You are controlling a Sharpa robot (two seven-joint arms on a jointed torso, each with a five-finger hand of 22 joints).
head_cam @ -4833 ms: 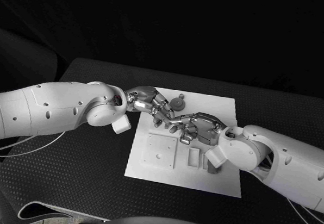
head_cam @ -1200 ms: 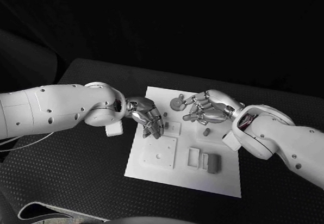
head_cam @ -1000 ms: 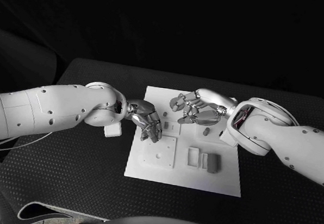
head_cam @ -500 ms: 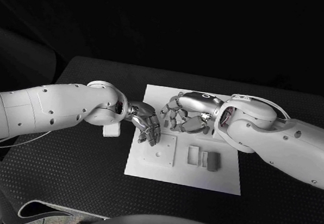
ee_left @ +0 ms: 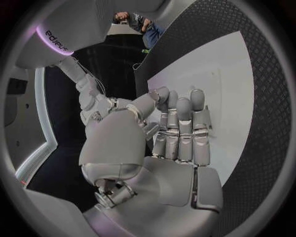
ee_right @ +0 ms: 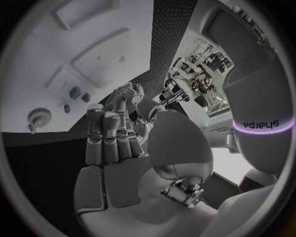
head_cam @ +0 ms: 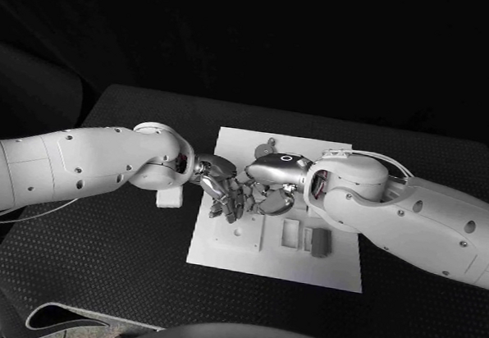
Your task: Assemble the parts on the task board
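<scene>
The white task board (head_cam: pixel 330 271) lies mid-table, also seen in the left wrist view (ee_left: pixel 240 89) and the right wrist view (ee_right: pixel 34 64). My left hand (head_cam: pixel 220 193) hangs over the board's left part, its fingers (ee_left: pixel 179 128) straight and side by side with nothing in them. My right hand (head_cam: pixel 270 176) is right beside it over the board's middle, its fingers (ee_right: pixel 110 133) stretched out and holding nothing. A round toothed part (head_cam: pixel 268 149) (ee_right: pixel 38 118) stands at the board's far edge. Small pegs (ee_right: pixel 74 92) stand near it.
Two upright rectangular parts (head_cam: pixel 291 234) (head_cam: pixel 321 242) stand on the board's near right, by a square plate (head_cam: pixel 245 228). My right forearm (head_cam: pixel 405 220) crosses the board's right side. Black table (head_cam: pixel 129 238) surrounds the board.
My right hand has swung from the board's far edge leftward and nearer, ending beside my left hand. The left hand has shifted and turned somewhat. The round part stays in place.
</scene>
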